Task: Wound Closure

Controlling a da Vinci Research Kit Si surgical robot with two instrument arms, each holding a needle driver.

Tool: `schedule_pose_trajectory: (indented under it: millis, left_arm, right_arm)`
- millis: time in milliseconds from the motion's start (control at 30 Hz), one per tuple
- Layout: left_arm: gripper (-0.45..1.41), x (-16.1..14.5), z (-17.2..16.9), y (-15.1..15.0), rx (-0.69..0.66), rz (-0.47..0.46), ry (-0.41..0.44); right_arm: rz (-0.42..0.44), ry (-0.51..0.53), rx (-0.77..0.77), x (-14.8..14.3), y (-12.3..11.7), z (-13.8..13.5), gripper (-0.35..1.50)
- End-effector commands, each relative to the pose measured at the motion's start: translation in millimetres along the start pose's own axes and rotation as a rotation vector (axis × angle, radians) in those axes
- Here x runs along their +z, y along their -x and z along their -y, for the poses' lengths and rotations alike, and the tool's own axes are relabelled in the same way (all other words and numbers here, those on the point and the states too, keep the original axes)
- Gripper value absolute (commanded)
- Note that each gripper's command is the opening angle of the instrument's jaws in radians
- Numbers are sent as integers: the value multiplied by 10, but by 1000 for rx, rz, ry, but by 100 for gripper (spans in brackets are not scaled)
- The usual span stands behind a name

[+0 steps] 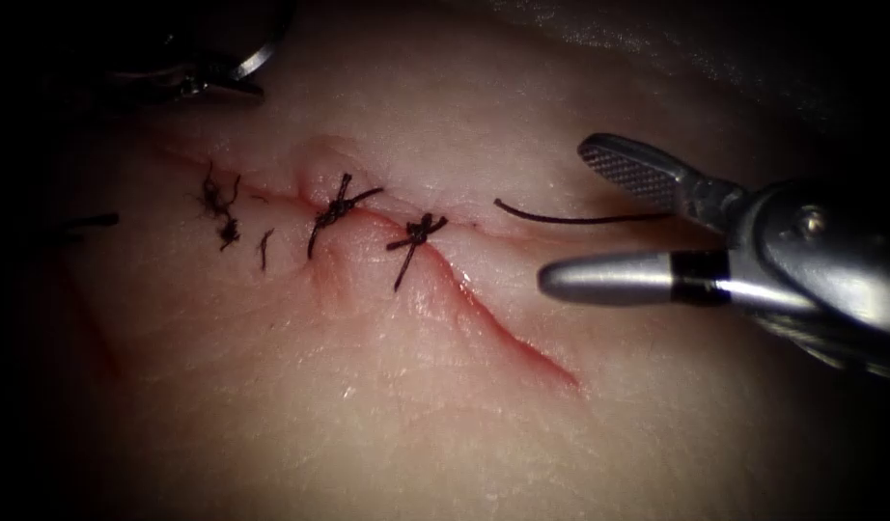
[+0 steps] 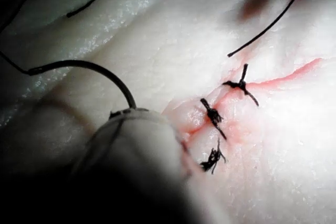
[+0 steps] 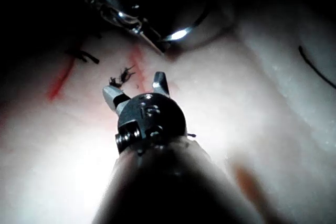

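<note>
Needle at the tissue's far left edge, gripped in the left tool, clear of the tissue. Along the cut, knotted stitches sit in a row. Right of the cut, the right tool hovers, jaws wide apart and empty, a loose thread lying between them.

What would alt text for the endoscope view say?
The right claw hangs open and empty right of the cut, beside a loose thread. Three knotted stitches cross the cut in the tissue. The left claw holds the needle.
</note>
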Motion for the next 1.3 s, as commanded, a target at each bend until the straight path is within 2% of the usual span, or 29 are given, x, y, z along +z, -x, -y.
schedule_pose_trajectory:
  millis: [33,167,200,233,267,333,467,667,867,1000,1167,1300]
  left_arm:
    - [-45,2,-7,-10,8,-17,-3]
    - [-45,-15,-25,-39,31,-56,-20]
    - [-45,-19,-30,-46,35,-63,-23]
    - [-45,-24,-36,-55,48,-72,-28]
    - [-45,-28,-42,-62,55,-77,-32]
    - [-45,-35,-54,-73,91,-77,-47]
    - [-45,-44,-87,-93,172,-54,-91]
    - [-45,-35,-134,-108,322,1,-181]
    - [-45,-27,-168,-108,389,39,-239]
    - [-45,-22,-185,-98,410,63,-278]
    - [-45,-13,-202,-80,414,86,-312]
    - [-45,-13,-208,-82,453,116,-328]
  right_arm:
    - [-2,21,62,5,0,-2,62]
    - [-2,52,176,-2,4,-9,36]
    - [-3,57,195,-4,5,-11,25]
    - [-3,61,232,-7,5,-12,7]
    - [-8,61,264,-9,5,-13,-1]
    - [-28,55,343,-11,5,-13,-6]
    - [-61,39,497,-12,3,-13,17]
    - [-73,84,551,-13,0,-14,66]
    - [-85,147,588,-16,-9,-16,83]
    - [-86,161,601,-18,-15,-14,103]
    - [-87,164,597,-16,-17,-12,104]
    - [-54,182,589,-10,-10,-11,106]
